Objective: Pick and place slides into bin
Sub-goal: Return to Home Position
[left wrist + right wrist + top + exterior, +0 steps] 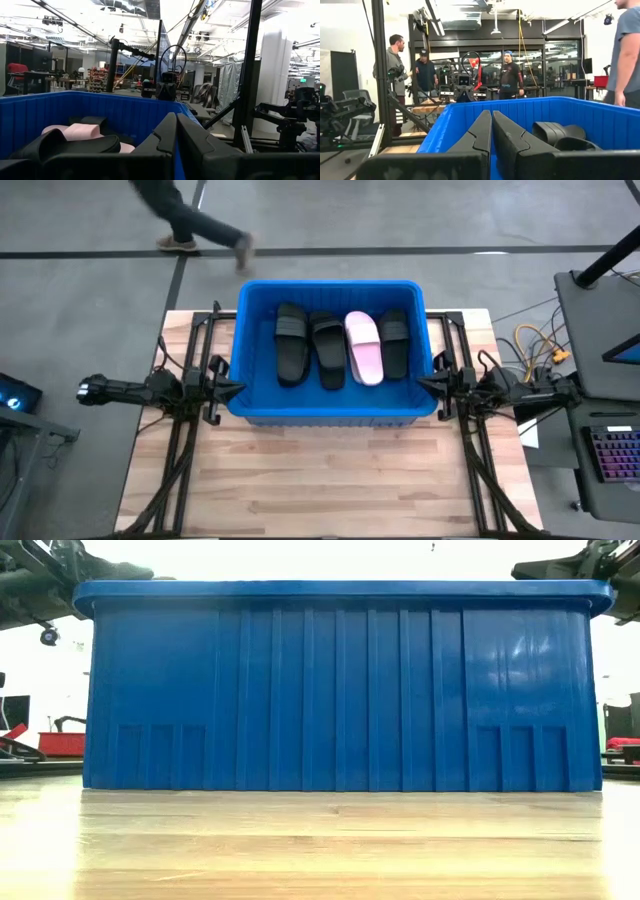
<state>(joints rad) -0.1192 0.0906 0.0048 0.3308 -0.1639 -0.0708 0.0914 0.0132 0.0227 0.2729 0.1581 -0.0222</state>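
while left and right jaws are sitting closed, empty, beside the bin [258, 406], four slides [340, 345] are lying inside, looking light and bendy; strap's the grab spot.

The bin [325, 286] was bright blue all over. Its walls had straight up-and-down ribs, like stripes. Inside it, the three black slides [291, 343] were plain black, and the pink slide [364, 347] was a soft, pale pink. The bench [320, 480] was light brown wood with long plank lines. The left end effector [232, 388] and the right end effector [425, 385] were both dark, almost black. The floor [80, 300] was grey.
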